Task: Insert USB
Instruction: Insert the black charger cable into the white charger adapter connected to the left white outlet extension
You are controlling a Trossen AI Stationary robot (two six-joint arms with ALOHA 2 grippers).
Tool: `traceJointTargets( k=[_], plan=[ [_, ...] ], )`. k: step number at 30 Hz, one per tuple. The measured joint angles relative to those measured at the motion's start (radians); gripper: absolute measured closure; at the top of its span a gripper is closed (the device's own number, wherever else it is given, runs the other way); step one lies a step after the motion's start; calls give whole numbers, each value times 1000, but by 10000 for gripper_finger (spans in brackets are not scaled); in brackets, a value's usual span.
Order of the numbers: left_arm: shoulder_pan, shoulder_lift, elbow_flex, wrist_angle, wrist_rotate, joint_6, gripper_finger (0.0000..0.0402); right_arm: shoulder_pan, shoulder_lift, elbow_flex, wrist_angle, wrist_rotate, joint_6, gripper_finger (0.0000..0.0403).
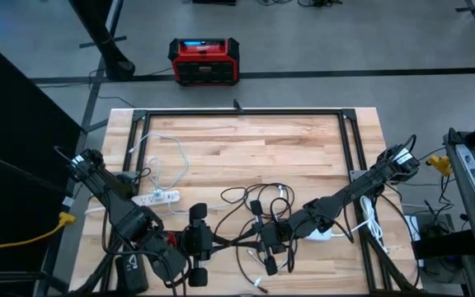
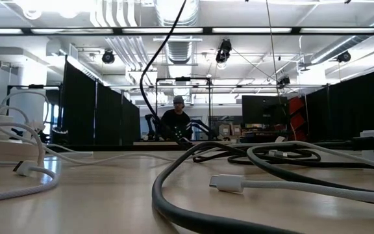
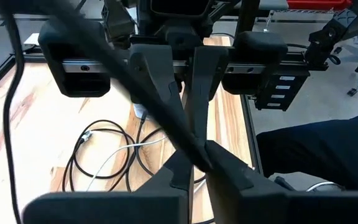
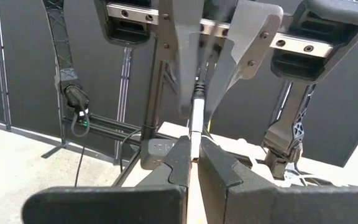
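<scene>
High view: you have both arms raised above the near edge of the wooden table (image 1: pixel 246 140), with the left gripper (image 1: pixel 198 246) and the right gripper (image 1: pixel 269 239) facing each other amid tangled cables. Your left gripper (image 3: pixel 199 155) is closed on a dark cable (image 3: pixel 129 81) that runs diagonally between its fingers. Your right gripper (image 4: pixel 194 152) is closed on the pale plug of a black USB cable (image 4: pixel 197 118), which stands up from the pinched fingertips toward the opposite gripper. A white power strip (image 1: pixel 157 198) lies to the left, just beyond the left arm. In the low view, a loose white plug (image 2: pixel 227 184) rests on the table, and a person (image 2: pixel 177 117) sits far behind.
</scene>
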Motion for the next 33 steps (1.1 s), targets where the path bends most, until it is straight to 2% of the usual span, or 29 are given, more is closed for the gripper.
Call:
traceJointTargets(
  k=[6,8,10,16,18,21,25,30,33],
  plan=[
    [1,0,0,-26,2,-8,390,-2,-2,0,-48,5,6,399],
    [2,0,0,-52,3,-30,390,-1,-2,2,-84,33,22,385],
    [2,-2,0,-76,0,-56,390,-1,-2,-1,-151,68,50,350],
    [2,-10,0,-206,48,-168,390,-7,-2,-1,-251,83,113,216],
    [6,-11,0,-294,87,-246,390,-7,-1,-1,-296,83,156,184],
    [8,-12,0,-524,195,-406,390,-6,-1,-1,-350,83,213,154],
    [14,-9,-1,-860,319,-589,390,-6,-1,-1,-405,83,270,142],
    [23,-40,-66,-844,389,-528,390,-3,-1,-1,-435,76,299,155],
    [43,-67,-155,-852,481,-499,390,1,-1,-1,-440,72,310,171]
  ],
)
